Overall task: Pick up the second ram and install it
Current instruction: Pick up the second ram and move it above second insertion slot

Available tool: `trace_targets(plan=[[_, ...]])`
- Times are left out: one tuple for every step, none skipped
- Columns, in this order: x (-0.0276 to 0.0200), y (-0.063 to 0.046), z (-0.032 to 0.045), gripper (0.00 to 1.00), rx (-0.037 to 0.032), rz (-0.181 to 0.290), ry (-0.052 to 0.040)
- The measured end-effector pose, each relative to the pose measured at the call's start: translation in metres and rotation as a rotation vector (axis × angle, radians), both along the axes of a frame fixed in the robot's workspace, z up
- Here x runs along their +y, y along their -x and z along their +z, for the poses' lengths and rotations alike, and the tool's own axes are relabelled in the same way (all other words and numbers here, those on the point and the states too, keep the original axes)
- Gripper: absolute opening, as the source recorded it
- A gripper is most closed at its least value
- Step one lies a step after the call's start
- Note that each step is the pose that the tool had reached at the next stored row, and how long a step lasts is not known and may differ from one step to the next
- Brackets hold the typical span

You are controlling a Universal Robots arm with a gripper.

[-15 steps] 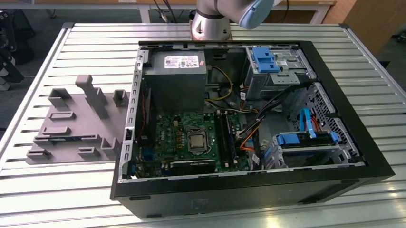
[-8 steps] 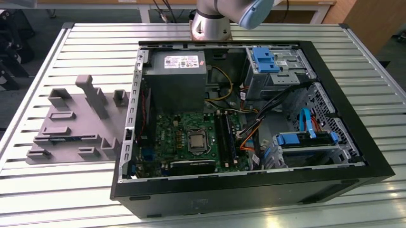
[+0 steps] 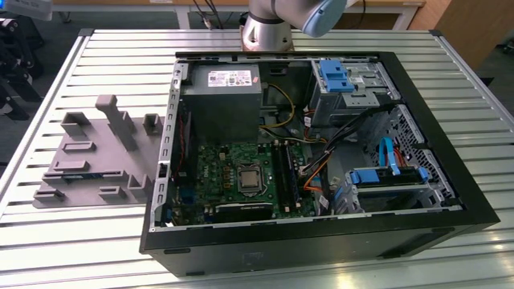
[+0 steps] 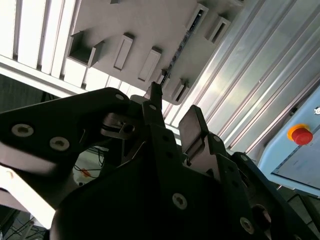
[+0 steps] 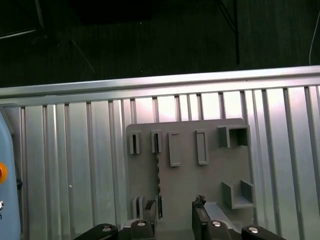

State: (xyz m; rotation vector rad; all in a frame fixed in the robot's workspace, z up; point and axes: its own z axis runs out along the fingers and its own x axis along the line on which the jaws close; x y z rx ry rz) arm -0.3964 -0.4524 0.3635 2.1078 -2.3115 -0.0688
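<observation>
Overhead, gripper (image 5: pixel 174 212) (empty) above second ram (image 5: pixel 159 177).

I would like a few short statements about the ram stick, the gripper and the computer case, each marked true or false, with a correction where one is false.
1. The computer case lies open on the slatted table. True.
2. The gripper holds the ram stick. False: the gripper is open and empty, and the ram stick sits in the grey fixture plate.
3. The grey fixture plate lies at the exterior view's left of the case. True.
4. A cooler covers the processor. False: the processor is uncovered on the motherboard.
</observation>
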Motion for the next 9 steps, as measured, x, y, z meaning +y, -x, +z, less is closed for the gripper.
trace_targets(plan=[[0.0000,0.0000,-0.0007,0.42,-0.0003,0.000,-0.0002],[0.0000,0.0001,-0.0012,0.42,-0.0003,0.000,-0.0002],[0.0000,0.0001,-0.0012,0.42,-0.0003,0.000,-0.0002],[0.0000,0.0001,-0.0012,0.42,-0.0003,0.000,-0.0002],[0.0000,0.0001,-0.0012,0.42,-0.0003,0.000,-0.0002],[0.0000,0.0001,-0.0012,0.42,-0.0003,0.000,-0.0002],[0.0000,0.0001,-0.0013,0.42,-0.0003,0.000,-0.0002],[0.0000,0.0001,-0.0013,0.42,-0.0003,0.000,-0.0002],[0.0000,0.0001,-0.0013,0.42,-0.0003,0.000,-0.0002]])
